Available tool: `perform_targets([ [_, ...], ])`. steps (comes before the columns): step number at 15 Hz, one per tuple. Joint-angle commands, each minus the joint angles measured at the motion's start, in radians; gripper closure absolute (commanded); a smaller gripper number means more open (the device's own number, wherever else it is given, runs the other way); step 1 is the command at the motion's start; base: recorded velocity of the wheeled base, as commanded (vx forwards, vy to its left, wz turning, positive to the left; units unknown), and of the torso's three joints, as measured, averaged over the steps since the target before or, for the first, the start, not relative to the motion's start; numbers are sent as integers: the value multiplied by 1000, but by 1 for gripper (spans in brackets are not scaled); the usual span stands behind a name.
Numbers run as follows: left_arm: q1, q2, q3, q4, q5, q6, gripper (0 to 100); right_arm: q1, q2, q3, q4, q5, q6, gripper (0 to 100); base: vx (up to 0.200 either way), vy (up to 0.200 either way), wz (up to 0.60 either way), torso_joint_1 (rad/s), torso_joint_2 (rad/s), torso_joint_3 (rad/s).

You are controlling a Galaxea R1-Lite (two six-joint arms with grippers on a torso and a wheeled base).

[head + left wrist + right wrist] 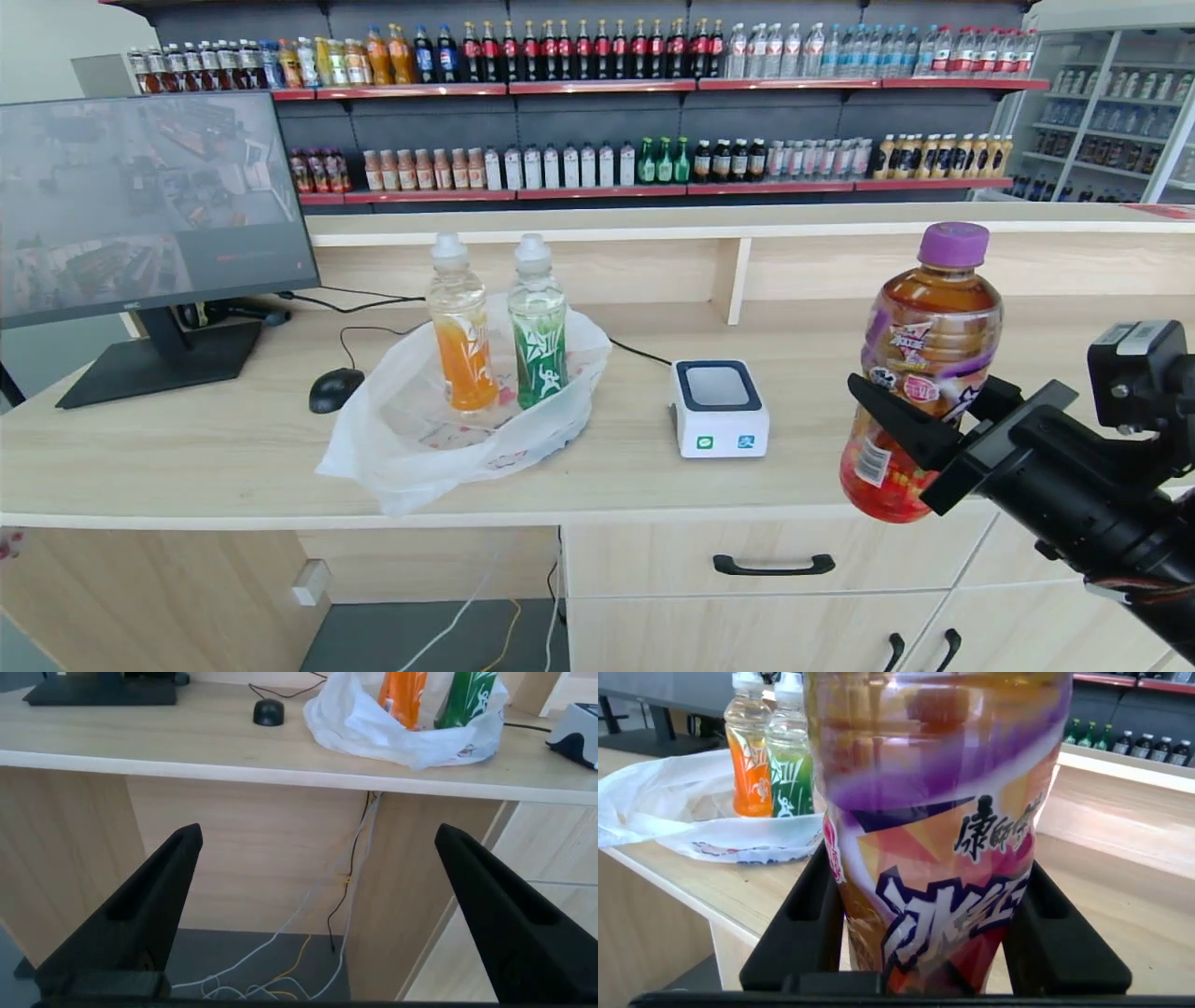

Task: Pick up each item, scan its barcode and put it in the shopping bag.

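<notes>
Nearest us, the left gripper (318, 905) hangs below the counter (187, 457) edge, jaws wide apart. We see the right gripper (922, 427) clamped on the purple-capped tea bottle (929, 345), upright before the counter, right of the scanner (719, 411). Farther left, the shopping bag (401, 439) holds an orange bottle (462, 336) and a green bottle (539, 331), upright, perhaps touching.

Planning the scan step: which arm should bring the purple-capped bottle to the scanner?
Right. The right claw is shut on the purple-capped bottle, upright in the air near the scanner. The left claw is open, empty, and low in front of the counter.
</notes>
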Motion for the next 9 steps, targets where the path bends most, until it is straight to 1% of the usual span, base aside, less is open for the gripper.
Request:
perform_targets([
  [1, 0, 0, 0, 0, 0, 0, 0, 2, -2, -3, 0, 1, -2, 100, 0, 200, 0, 2, 7, 2],
  [3, 0, 0, 0, 0, 0, 1, 0, 2, -2, 3, 0, 1, -2, 100, 0, 200, 0, 0, 2, 2],
  [6, 0, 0, 0, 0, -1, 1, 0, 1, 9, -6, 0, 1, -8, 100, 0, 0, 0, 0, 0, 0],
  [8, 0, 0, 0, 0, -1, 1, 0, -3, 17, -20, 0, 2, -54, 100, 0, 0, 0, 0, 0, 0],
  [9, 0, 0, 0, 0, -1, 1, 0, -12, 23, -28, 0, 18, -101, 100, 0, 0, 0, 0, 0, 0],
])
